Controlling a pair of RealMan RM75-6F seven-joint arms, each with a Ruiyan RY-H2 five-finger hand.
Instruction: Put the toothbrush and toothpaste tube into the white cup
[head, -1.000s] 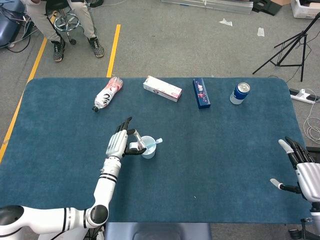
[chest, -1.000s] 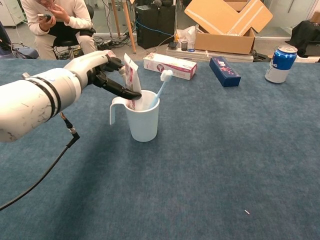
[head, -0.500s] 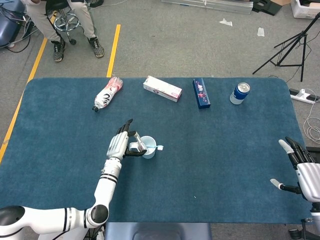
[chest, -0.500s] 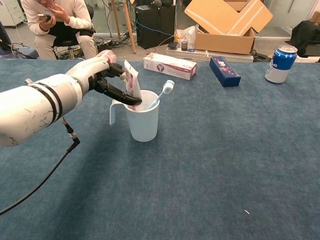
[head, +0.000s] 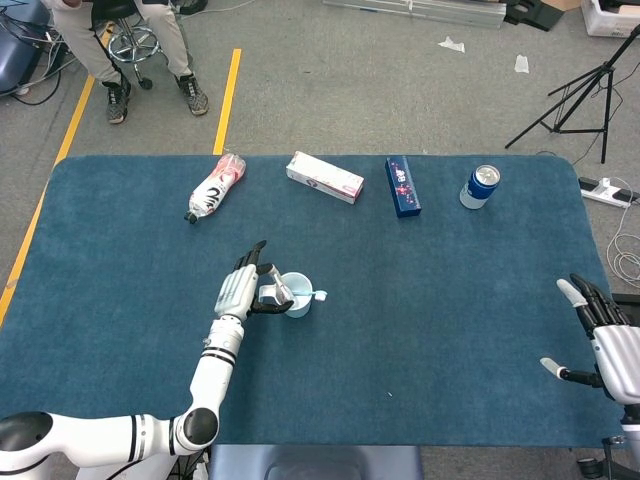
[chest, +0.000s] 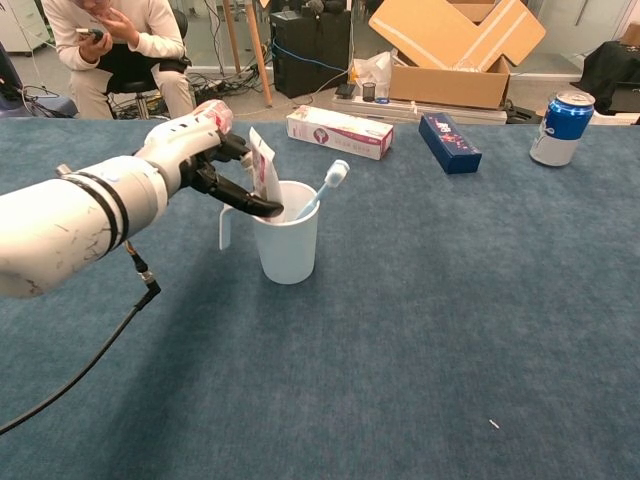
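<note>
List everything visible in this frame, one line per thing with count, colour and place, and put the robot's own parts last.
white cup: 1, white, centre-left of the table, upright.
toothbrush: 1, pale blue and white, standing in the cup, head leaning right over the rim.
toothpaste tube: 1, white and pink, lower end in the cup.
plastic bottle: 1, pink and white, lying at far left.
long box: 1, white and pink, far edge.
small box: 1, dark blue, far edge.
can: 1, blue, far right.
table: 1, blue cloth.
seated person: 1, light clothes, behind the table.
cardboard box: 1, brown, on the floor.
left hand: grips the tube.
right hand: open, near right edge.
</note>
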